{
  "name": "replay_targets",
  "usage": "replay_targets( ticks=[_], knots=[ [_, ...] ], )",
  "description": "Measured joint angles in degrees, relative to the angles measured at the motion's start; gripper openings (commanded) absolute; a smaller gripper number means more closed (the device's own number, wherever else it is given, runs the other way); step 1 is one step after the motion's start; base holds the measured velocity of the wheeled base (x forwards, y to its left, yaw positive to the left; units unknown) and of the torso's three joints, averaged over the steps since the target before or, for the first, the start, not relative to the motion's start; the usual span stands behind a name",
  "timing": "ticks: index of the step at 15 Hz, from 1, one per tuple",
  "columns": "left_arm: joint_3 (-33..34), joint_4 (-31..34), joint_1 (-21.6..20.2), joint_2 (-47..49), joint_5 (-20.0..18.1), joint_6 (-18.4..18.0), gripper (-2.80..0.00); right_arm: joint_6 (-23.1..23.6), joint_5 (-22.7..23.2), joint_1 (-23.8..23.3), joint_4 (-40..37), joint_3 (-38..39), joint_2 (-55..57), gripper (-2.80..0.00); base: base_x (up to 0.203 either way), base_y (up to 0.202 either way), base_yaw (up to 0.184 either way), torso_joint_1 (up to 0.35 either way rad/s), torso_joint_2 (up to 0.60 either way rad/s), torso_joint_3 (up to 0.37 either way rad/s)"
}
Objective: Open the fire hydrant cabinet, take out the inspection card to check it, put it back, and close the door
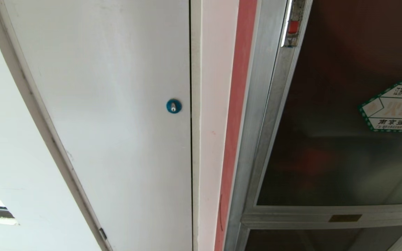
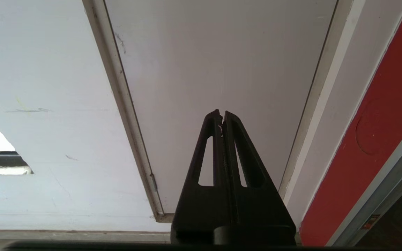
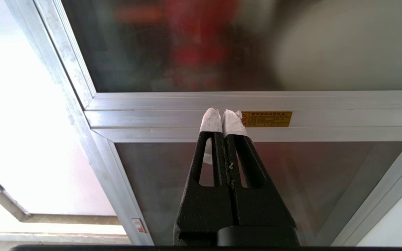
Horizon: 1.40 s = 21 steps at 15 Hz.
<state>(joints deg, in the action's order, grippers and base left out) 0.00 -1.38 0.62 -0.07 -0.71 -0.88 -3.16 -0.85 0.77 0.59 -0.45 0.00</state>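
The fire hydrant cabinet (image 1: 257,139) stands on the right, its silver frame running up beside a red strip (image 1: 237,104) of wall. Its door (image 1: 344,122) of dark glass sits flush in the frame, shut. Behind the tint only a red blur and a pale shape show through; what they are is hard to tell, possibly the hose gear. No inspection card can be made out anywhere, so if it is inside, the glass hides it. The green-bordered sticker (image 1: 396,106) on the door is cut off by the picture's right edge. At the top of the door's left edge a small red tab (image 1: 293,27) sits in the frame. Below the door a silver crossbar carries a small brass plate (image 1: 344,218), with another dark glass panel (image 3: 257,181) under it, also cut off.

To the left is a plain white door (image 1: 110,115) with a blue round lock (image 1: 173,106) close to its right edge, a narrow white jamb between it and the red strip.

Neither arm shows from the head. The left gripper (image 2: 221,116), fingers pressed together and holding nothing, points at the white door with open air between. The right gripper (image 3: 222,116), its white-wrapped tips (image 3: 210,120) also pressed together and empty, points at the crossbar just beside the brass plate, apart from the frame.
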Motion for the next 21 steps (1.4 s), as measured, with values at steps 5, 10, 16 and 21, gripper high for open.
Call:
replay_targets(
  ticks=[5,10,16,21],
  knots=[
    [0.0,0.0,0.0,0.0,0.0,0.0,-2.80,0.1,1.6,0.0,-0.6,-5.6,1.6,-2.80,0.000,0.000,0.000,0.000,0.00,0.000],
    [0.0,0.0,0.0,0.0,0.0,0.0,-2.80,-0.2,4.6,0.0,-0.3,-13.3,9.0,-2.80,0.000,0.000,0.000,0.000,0.00,0.000],
    [0.0,0.0,0.0,0.0,0.0,0.0,-2.80,-7.8,15.7,0.2,-0.3,-28.0,23.6,-2.80,0.000,0.000,0.000,0.000,0.00,0.000],
    [0.0,0.0,0.0,0.0,0.0,0.0,-2.80,-11.2,34.3,0.2,-0.4,-38.2,35.9,-2.80,0.000,0.000,0.000,0.000,0.00,0.000]
  ],
)
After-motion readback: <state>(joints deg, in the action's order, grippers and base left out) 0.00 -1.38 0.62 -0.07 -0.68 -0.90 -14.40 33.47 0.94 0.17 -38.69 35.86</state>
